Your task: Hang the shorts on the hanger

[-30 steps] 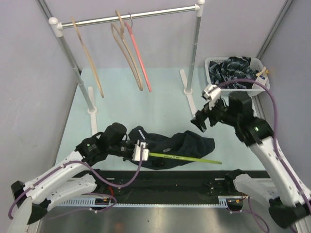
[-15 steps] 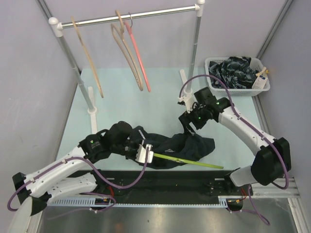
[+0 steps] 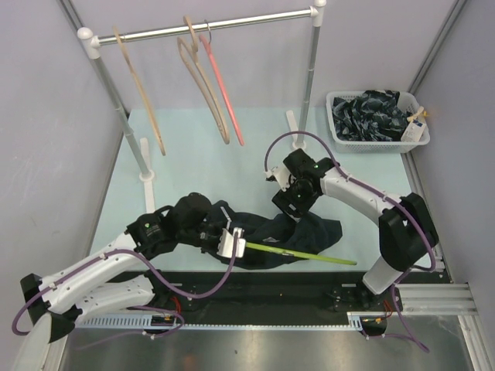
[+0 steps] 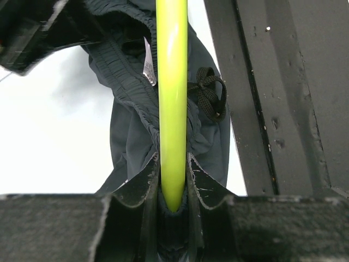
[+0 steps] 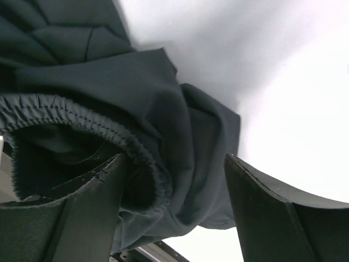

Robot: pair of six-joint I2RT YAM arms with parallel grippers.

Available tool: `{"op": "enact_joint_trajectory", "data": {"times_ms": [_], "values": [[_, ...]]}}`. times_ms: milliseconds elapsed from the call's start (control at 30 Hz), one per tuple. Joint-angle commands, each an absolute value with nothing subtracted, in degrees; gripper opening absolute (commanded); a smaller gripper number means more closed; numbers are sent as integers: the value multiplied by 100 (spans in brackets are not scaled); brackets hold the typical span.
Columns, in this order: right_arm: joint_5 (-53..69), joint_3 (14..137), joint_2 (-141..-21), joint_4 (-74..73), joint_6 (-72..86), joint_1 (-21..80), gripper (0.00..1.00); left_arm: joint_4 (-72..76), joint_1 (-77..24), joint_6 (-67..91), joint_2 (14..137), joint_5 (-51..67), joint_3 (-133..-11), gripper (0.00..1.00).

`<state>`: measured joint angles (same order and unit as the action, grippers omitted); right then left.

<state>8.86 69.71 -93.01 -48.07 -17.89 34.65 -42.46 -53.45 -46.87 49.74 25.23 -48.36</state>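
Shorts lie at the desk's 6 o'clock edge, the hanger across them, running toward 4 o'clock. The left tool sits at their 9 o'clock, the right tool at 12. A basket stands at 2 o'clock, a clothes rail at 12.

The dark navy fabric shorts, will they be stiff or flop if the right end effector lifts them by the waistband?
Probably floppy: the dark navy fabric shorts lie crumpled in soft folds. Likely light, being thin cloth. The gathered elastic waistband should give a decent grip.
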Motion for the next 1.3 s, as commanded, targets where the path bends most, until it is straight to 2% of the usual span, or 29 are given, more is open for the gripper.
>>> {"op": "enact_joint_trajectory", "data": {"times_ms": [0, 300, 433, 500, 600, 633, 667, 1000, 1267], "values": [[747, 7216, -9176, -5254, -1968, 3542, 75, -3762, -5309, -4298, 4782, 2531, -4843, 0], [747, 7075, -8622, -6020, -2311, 3217, 54, -3849, -4913, -4078, 4456, 2628, -4658, 0], [843, 6944, -8490, -6126, -2373, 3068, 37, -3929, -4641, -3921, 4237, 2698, -4632, 0], [922, 6830, -8464, -6117, -2391, 3006, 33, -3938, -4553, -3876, 4140, 2716, -4606, 0], [958, 6724, -8446, -6038, -2399, 2953, 20, -3990, -4395, -3823, 3991, 2804, -4562, 0], [958, 6706, -8438, -6021, -2399, 2884, 8, -4042, -4342, -3823, 3938, 2804, -4544, 0], [958, 6697, -8429, -6012, -2408, 2831, 1, -4069, -4307, -3823, 3824, 2804, -4518, 0], [809, 6671, -7682, -6021, -2786, 1583, 0, -4474, -3964, -3806, 3156, 2365, -4114, 0], [694, 6680, -7155, -6082, -3172, 713, 0, -4719, -3578, -3849, 3480, 2004, -4148, 0]]}}
